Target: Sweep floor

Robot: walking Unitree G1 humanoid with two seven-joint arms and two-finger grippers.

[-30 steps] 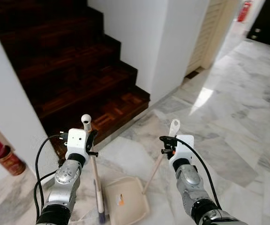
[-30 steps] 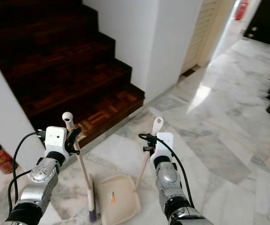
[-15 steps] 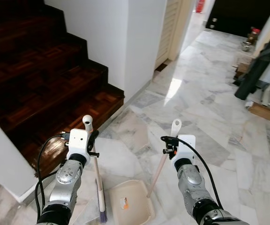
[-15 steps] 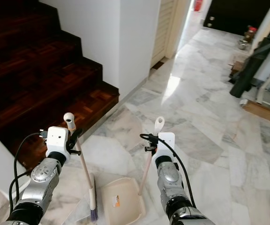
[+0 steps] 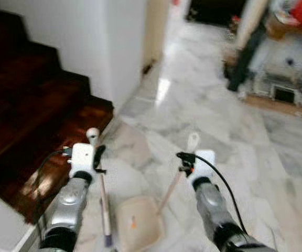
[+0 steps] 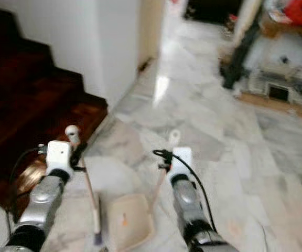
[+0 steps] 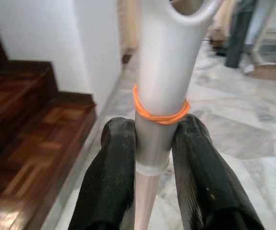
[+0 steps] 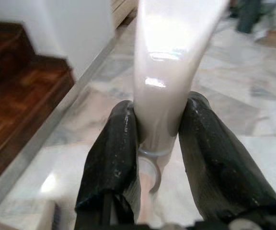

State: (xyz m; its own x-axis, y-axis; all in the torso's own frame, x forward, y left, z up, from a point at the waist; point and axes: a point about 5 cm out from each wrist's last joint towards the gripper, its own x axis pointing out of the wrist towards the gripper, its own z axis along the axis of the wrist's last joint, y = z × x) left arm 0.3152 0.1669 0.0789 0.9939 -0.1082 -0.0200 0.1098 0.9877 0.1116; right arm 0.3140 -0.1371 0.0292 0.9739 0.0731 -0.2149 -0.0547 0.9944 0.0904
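Observation:
My left gripper point(image 5: 97, 159) is shut on the pale handle of a broom point(image 5: 103, 195), whose brush end rests on the floor beside a beige dustpan point(image 5: 140, 229). In the left wrist view both black fingers point(image 7: 111, 177) clamp the handle just below an orange rubber band point(image 7: 159, 111). My right gripper point(image 5: 184, 165) is shut on the dustpan's long handle point(image 5: 170, 191), which slants down to the pan between my arms. The right wrist view has the two fingers point(image 8: 111, 163) pressed against the white handle point(image 8: 164, 86).
Dark wooden stairs point(image 5: 30, 121) rise at the left beside a white wall corner point(image 5: 88, 42). Marble floor point(image 5: 277, 173) stretches ahead and to the right. A dark upright object point(image 5: 245, 58) and blurred furniture point(image 5: 290, 84) stand at the far right.
The camera has swung to the right and the picture is blurred: the stairs slid left and furniture came into view. Both grippers keep their hold on the handles.

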